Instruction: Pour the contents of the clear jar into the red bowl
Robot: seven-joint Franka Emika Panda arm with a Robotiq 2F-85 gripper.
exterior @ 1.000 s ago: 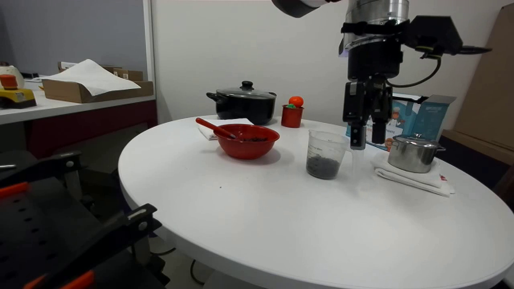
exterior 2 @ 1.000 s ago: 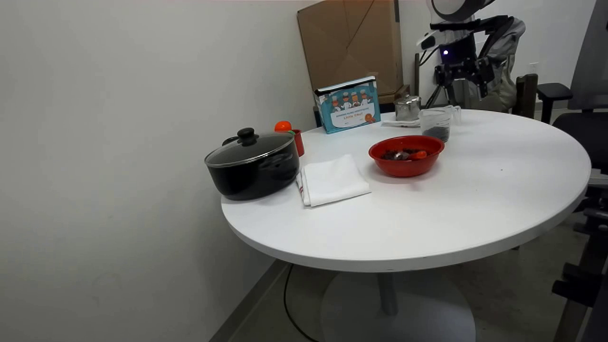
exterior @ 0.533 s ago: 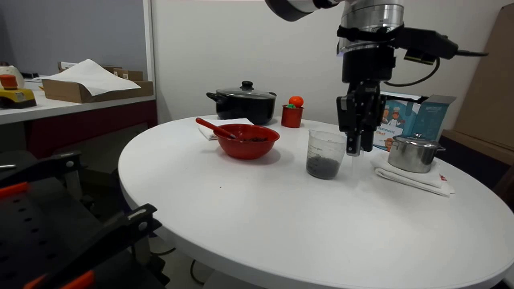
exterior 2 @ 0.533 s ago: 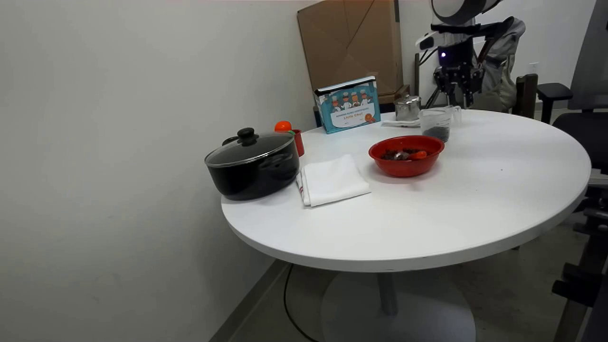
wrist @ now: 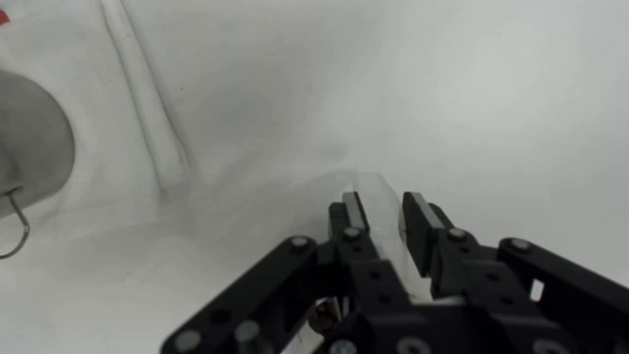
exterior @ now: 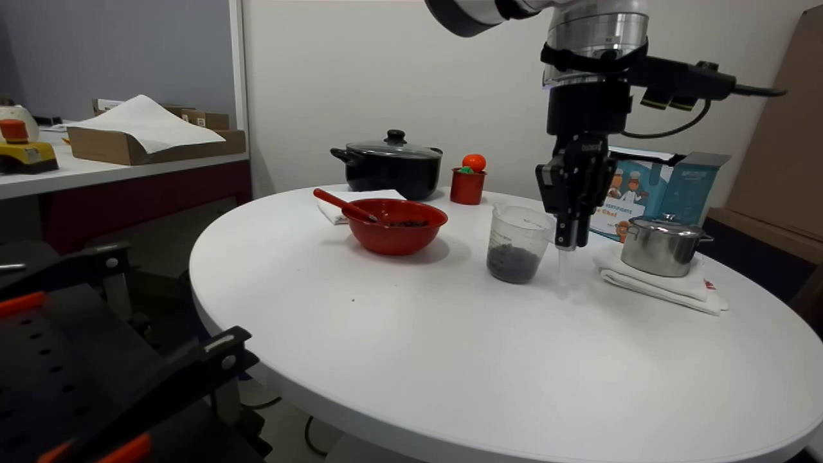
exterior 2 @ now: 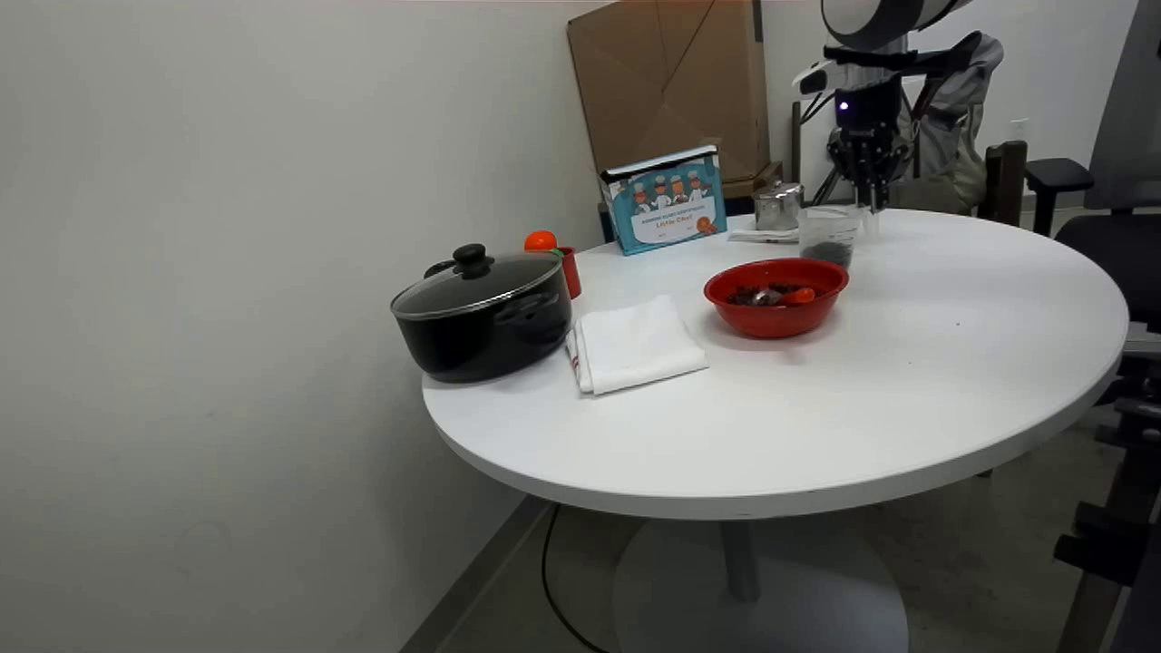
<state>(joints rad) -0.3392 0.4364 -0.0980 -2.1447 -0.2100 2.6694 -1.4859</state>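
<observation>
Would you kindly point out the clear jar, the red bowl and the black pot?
Clear jar (exterior: 517, 238): in an exterior view, on its transparent side wall.
Red bowl (exterior: 394, 238): in an exterior view, on its outer wall.
Black pot (exterior 2: 473, 348): in an exterior view, on its outer side.

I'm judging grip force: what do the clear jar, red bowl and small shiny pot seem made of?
Clear jar: likely rigid plastic, though glass is possible; the wall is see-through, slightly hazy, with faint markings.
Red bowl: smooth, faintly glossy; plastic or enamelled metal, the even red settles neither.
Small shiny pot: probably polished steel, from its silvery reflections.
</observation>
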